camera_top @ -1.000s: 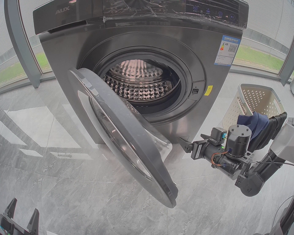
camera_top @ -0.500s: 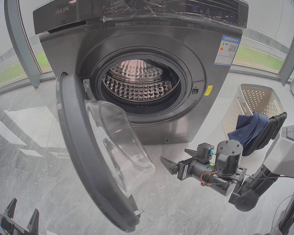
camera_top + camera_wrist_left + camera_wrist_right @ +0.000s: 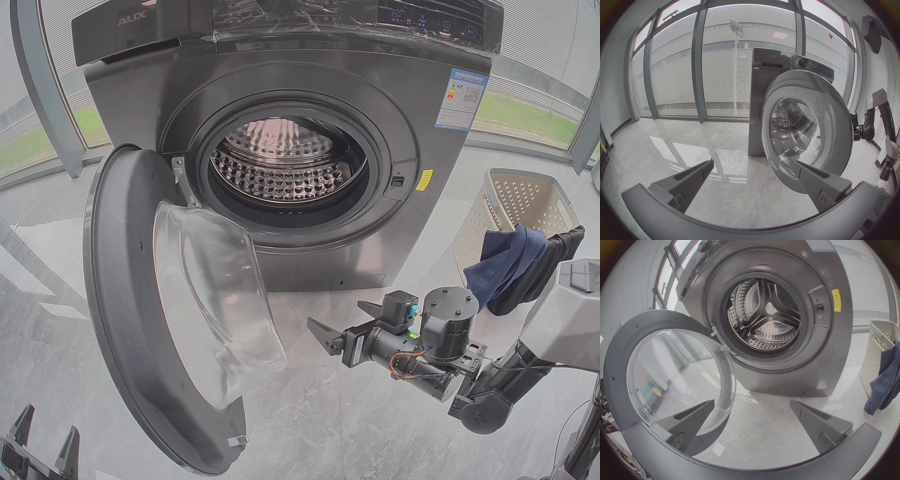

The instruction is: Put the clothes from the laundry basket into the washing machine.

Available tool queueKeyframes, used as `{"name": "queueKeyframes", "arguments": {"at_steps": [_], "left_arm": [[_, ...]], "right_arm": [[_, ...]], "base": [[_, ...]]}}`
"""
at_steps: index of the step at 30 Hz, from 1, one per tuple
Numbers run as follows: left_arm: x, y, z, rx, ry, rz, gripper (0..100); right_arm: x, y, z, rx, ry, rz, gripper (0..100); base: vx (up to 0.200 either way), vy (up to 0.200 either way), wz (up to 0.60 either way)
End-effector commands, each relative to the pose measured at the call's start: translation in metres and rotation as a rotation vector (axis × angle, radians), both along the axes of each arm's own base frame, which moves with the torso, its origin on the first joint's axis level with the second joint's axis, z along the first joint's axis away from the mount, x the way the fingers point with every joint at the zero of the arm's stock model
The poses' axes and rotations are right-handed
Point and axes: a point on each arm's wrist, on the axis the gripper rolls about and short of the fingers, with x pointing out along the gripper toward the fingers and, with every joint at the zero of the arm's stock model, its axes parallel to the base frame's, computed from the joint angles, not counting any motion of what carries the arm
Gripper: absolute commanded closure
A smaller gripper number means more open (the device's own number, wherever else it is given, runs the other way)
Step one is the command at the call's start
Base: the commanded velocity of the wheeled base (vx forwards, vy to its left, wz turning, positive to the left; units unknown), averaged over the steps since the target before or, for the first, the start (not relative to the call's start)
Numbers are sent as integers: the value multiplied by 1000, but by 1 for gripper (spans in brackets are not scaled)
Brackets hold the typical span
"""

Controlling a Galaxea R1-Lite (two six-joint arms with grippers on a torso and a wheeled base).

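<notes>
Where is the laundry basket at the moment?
In the head view, the laundry basket stands on the floor on the robot's right, just right of the washing machine, with blue and dark clothes draped over its near rim.

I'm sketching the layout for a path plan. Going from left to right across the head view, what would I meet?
In order: left pincer → open washing machine door → right pincer → laundry basket.
</notes>
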Motion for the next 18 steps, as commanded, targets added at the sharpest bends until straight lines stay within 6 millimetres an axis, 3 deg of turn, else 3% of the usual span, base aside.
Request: {"name": "queueKeyframes", "arguments": {"at_steps": [1, 10, 18], "left_arm": [[0, 0, -5, 1, 1, 0, 0], [0, 0, -5, -1, 1, 0, 0], [0, 0, -5, -1, 1, 0, 0]], "right_arm": [[3, 17, -9, -4, 2, 35, 0], [-3, 55, -12, 27, -24, 120, 0], [0, 58, -9, 52, -51, 123, 0]], "base": [[0, 0, 0], [0, 0, 0], [0, 0, 0]]}}
